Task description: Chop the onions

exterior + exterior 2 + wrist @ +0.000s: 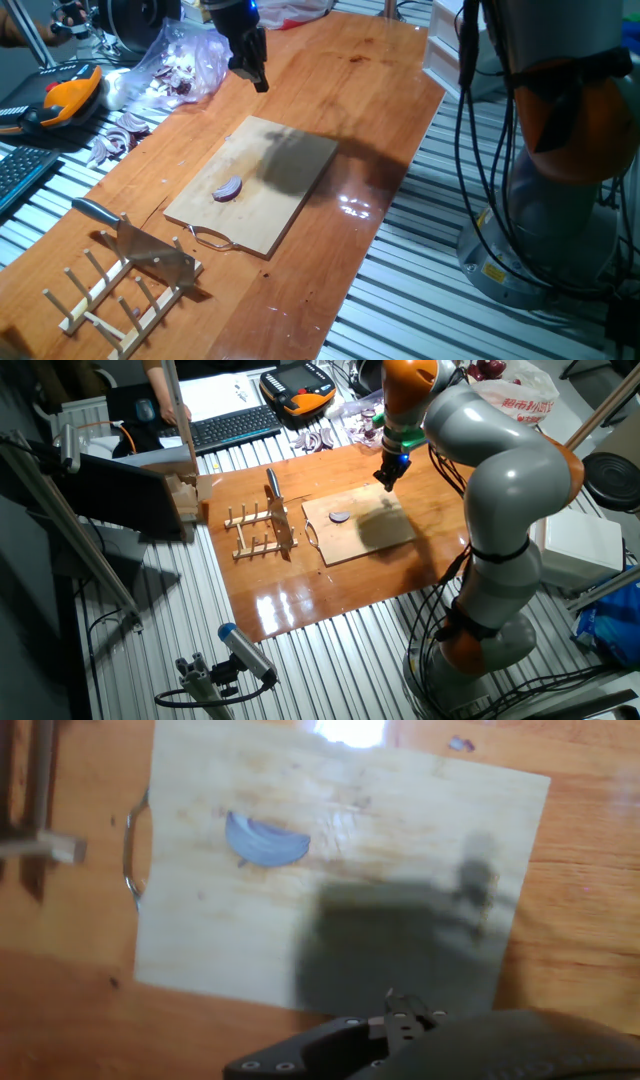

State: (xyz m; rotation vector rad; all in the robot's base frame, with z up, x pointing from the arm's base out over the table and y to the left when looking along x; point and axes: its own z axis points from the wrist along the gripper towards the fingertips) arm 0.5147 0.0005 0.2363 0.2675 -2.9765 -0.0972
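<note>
A: Where is the hand (pixel 250 68), and what is it doing?

B: It hangs in the air above the far corner of the cutting board (pixel 290 150), holding nothing. It throws a dark shadow on the board. Its fingers are together; in the hand view only a dark edge of the housing shows at the bottom.

A: And the onion?

B: A single purple-red onion wedge (pixel 228 190) lies on the cutting board, toward the end with the metal loop handle (pixel 210 238), well apart from the hand. Nothing touches it, and it looks uncut.

A: Which way does it point?

B: It is crescent-shaped. In the hand view its long axis runs roughly along the board's length, slightly tilted, with the pointed tips at either end and the curved back bulging down.

A: Where is the knife?

B: A cleaver (pixel 135 237) stands on edge in a wooden rack (pixel 120 295) on the surface (pixel 330 70), just beyond the board's handle end. Standing it upright probably leaves its handle free to grasp.

A: So what step is this?

B: By my judgement, the very start: the tool is untouched, so fetching it likely comes first. Loose onion rings (pixel 118 135) and a plastic bag (pixel 180 62) of scraps sit at the surface's far edge.
</note>
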